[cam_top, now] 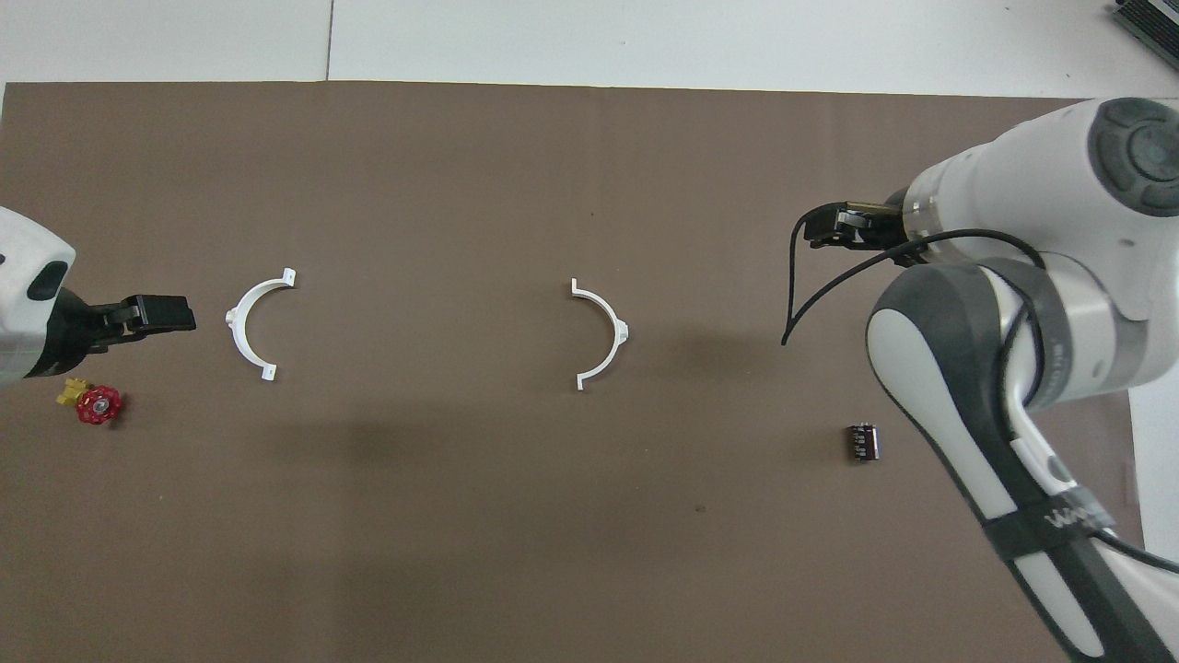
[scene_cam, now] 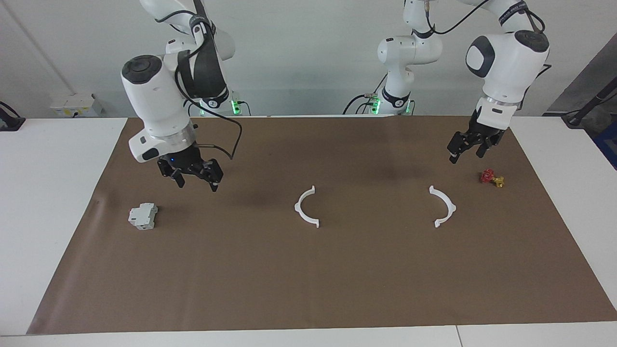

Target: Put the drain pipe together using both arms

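The drain pipe lies in two separate white half-rings, flat on the brown mat. One half-ring [scene_cam: 305, 207] is at the middle of the mat and also shows in the overhead view [cam_top: 603, 336]. The other half-ring [scene_cam: 444, 206] lies toward the left arm's end [cam_top: 250, 327]. My right gripper [scene_cam: 196, 179] hangs open and empty in the air over the right arm's end of the mat [cam_top: 829, 227]. My left gripper [scene_cam: 466, 154] [cam_top: 175, 315] is open and empty, high over the mat between the second half-ring and a small valve.
A grey-white block [scene_cam: 143, 215] sits toward the right arm's end; the right arm hides it in the overhead view. A small black cylinder [cam_top: 863, 441] lies nearer to the robots than the block. A red and yellow valve [scene_cam: 491, 178] lies at the left arm's end [cam_top: 92, 402].
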Tool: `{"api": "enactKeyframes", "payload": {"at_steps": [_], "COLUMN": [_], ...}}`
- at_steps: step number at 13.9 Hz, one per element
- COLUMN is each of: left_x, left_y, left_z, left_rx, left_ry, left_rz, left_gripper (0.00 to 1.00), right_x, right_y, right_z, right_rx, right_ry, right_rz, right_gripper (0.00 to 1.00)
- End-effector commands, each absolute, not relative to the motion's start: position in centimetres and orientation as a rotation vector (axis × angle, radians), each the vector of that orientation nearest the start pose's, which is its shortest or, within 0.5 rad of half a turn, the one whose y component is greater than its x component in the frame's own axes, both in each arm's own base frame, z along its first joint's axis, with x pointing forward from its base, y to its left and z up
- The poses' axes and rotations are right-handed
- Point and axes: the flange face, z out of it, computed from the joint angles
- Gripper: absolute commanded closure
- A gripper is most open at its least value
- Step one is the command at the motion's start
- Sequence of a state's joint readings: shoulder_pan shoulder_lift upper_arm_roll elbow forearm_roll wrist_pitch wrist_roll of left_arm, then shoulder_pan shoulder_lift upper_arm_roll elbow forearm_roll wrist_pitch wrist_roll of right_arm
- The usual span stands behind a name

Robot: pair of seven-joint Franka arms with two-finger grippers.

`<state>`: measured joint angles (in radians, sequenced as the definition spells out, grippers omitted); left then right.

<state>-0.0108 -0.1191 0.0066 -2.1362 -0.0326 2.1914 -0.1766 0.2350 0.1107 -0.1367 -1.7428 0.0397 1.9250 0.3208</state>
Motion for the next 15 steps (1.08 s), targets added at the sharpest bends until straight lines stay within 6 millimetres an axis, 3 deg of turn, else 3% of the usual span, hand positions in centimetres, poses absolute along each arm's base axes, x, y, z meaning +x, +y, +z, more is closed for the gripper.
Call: {"api": "enactKeyframes", "payload": {"at_steps": [1,5,8,10,12,15], "left_x": [54.8,54.3,53.6,54.3,54.7,55.0], "left_y": [0.0,1.3,1.3,0.8,0.7,1.2], "left_z": [43.6,38.6,36.7,34.6,32.7,32.0], "left_rx": [-3.162,-3.153,-3.150,-3.151,-3.150,-3.146], "left_ry": [-0.319,-0.382,-0.399,-0.389,-0.388,-0.401], "left_rz": [-0.278,-0.225,-0.236,-0.236,-0.239,-0.244], "left_gripper": [0.00,0.00,0.00,0.00,0.00,0.00], "right_x": [58.4,56.8,55.7,55.3,55.6,55.3], "right_y": [3.0,-3.0,-6.2,-6.6,-6.0,-5.3], "right_z": [52.1,52.7,53.5,55.2,58.3,60.5], "right_rx": [-3.098,-3.100,-3.095,-3.094,-3.105,-3.161], "right_ry": [0.348,0.318,0.283,0.274,0.255,0.142], "right_rz": [-0.022,0.077,0.103,0.091,0.108,0.111], "right_gripper": [0.00,0.00,0.00,0.00,0.00,0.00]}}
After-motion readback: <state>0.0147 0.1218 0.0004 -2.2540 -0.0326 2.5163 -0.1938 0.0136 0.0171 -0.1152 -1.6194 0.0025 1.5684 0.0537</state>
